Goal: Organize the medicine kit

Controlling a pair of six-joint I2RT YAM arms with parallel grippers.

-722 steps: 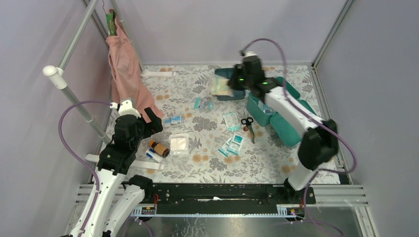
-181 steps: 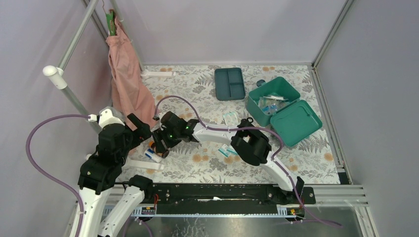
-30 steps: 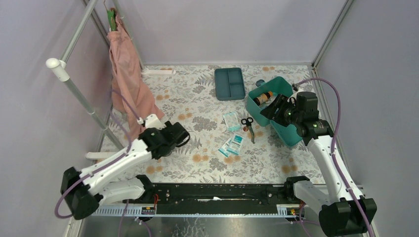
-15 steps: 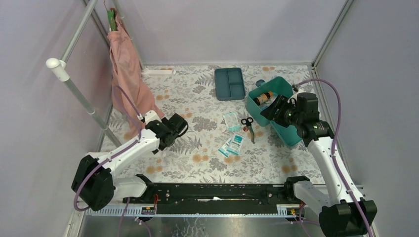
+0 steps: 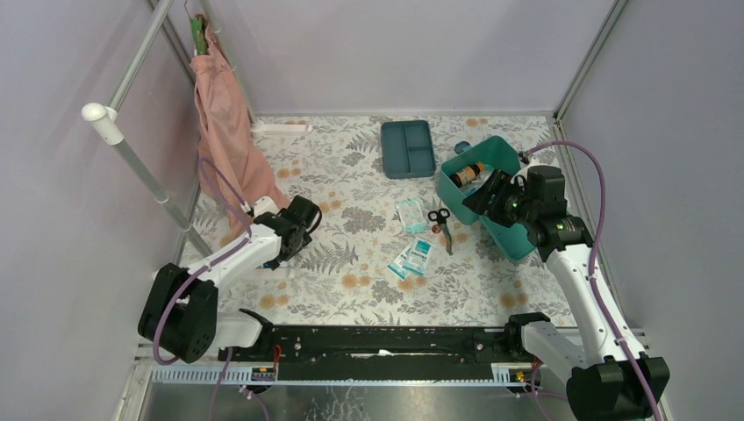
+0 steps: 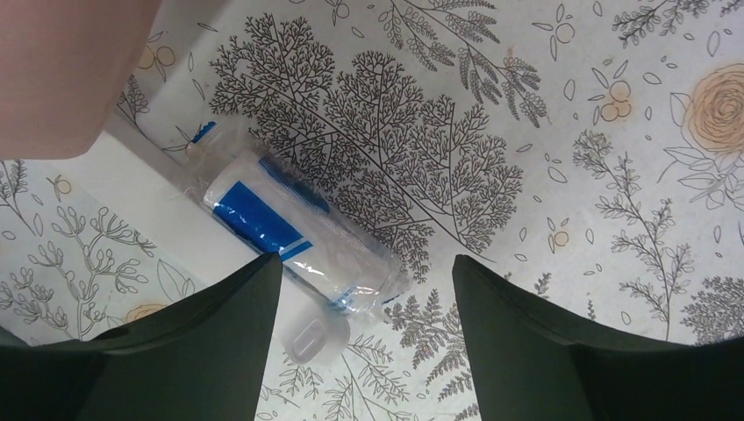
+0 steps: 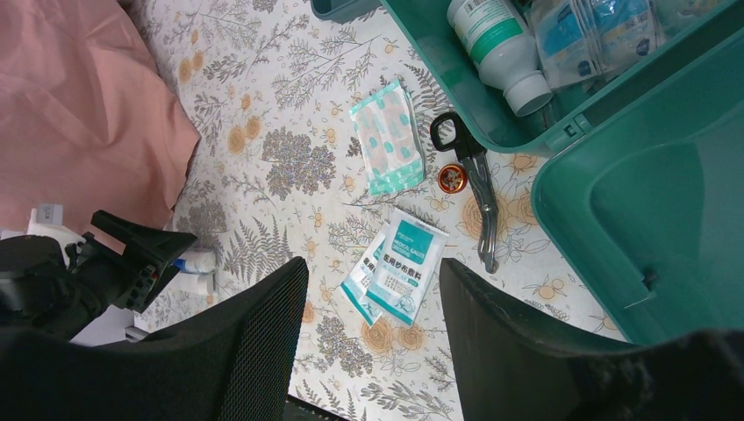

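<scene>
Found bottle [image 7: 496,44] in kit [image 7: 632,202]; saw scissors [image 7: 469,171], sachets [image 7: 399,263], pad [image 7: 390,136], roll [image 6: 289,228] outside. Judged roughly half done. Noted left gripper [image 6: 364,267] spread over roll, right gripper [image 7: 373,267] spread, empty.

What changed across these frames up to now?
The brown bottle went from the table's left into the medicine kit; the right gripper, which fetched it, is open over the kit. The left gripper came over the wrapped roll, open. The scissors, sachets and tray stayed put.

Overhead view, two downward wrist close-ups
</scene>
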